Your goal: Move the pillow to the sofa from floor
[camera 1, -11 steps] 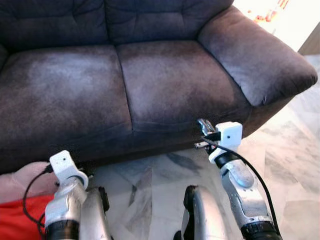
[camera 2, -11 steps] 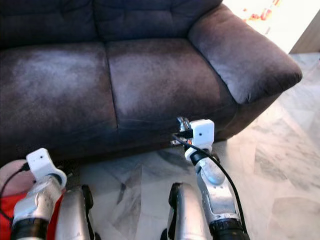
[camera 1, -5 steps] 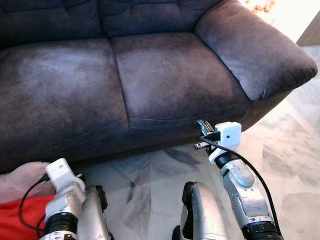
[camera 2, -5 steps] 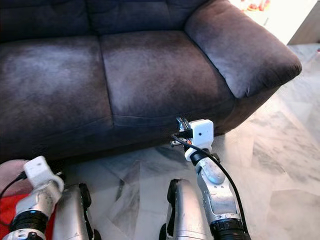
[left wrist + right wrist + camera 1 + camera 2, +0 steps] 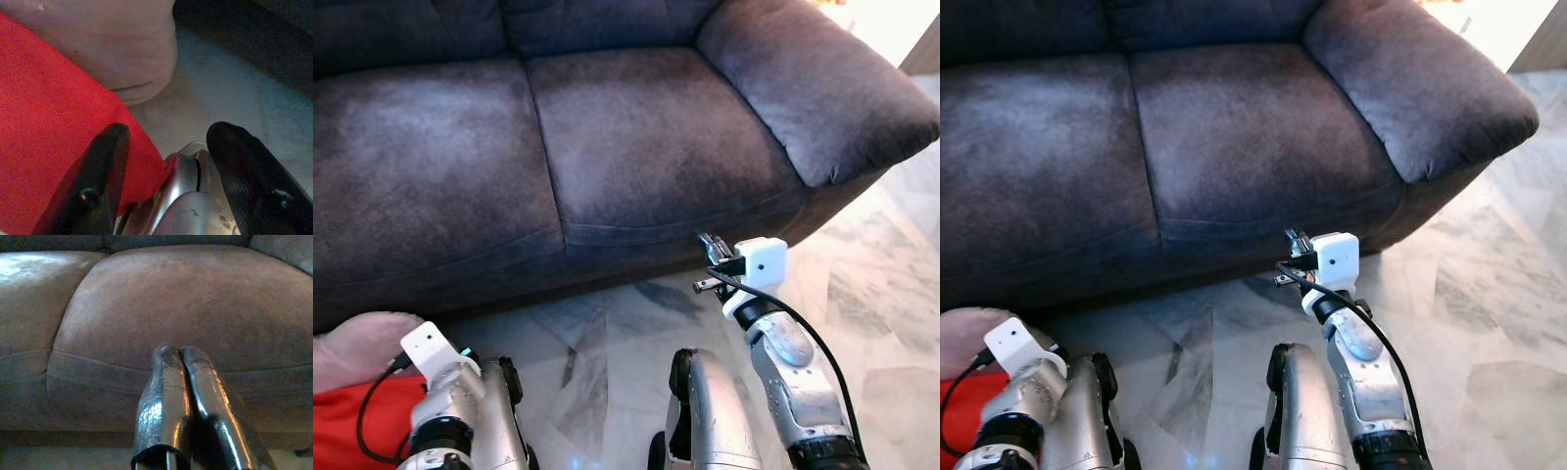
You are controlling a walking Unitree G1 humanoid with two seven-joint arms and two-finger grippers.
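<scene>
While the pillow lies on the floor by the sofa, your left gripper hangs open over it; right gripper shut, empty. Looks soft and light: pinch the red edge.

Daylight enters from the upper right, blowing out that corner and laying pale sheen on the sofa cushions. The head views are sharp; the floor shows soft glare. Both wrist views are dim and grainy, their near fingers blurred.
</scene>
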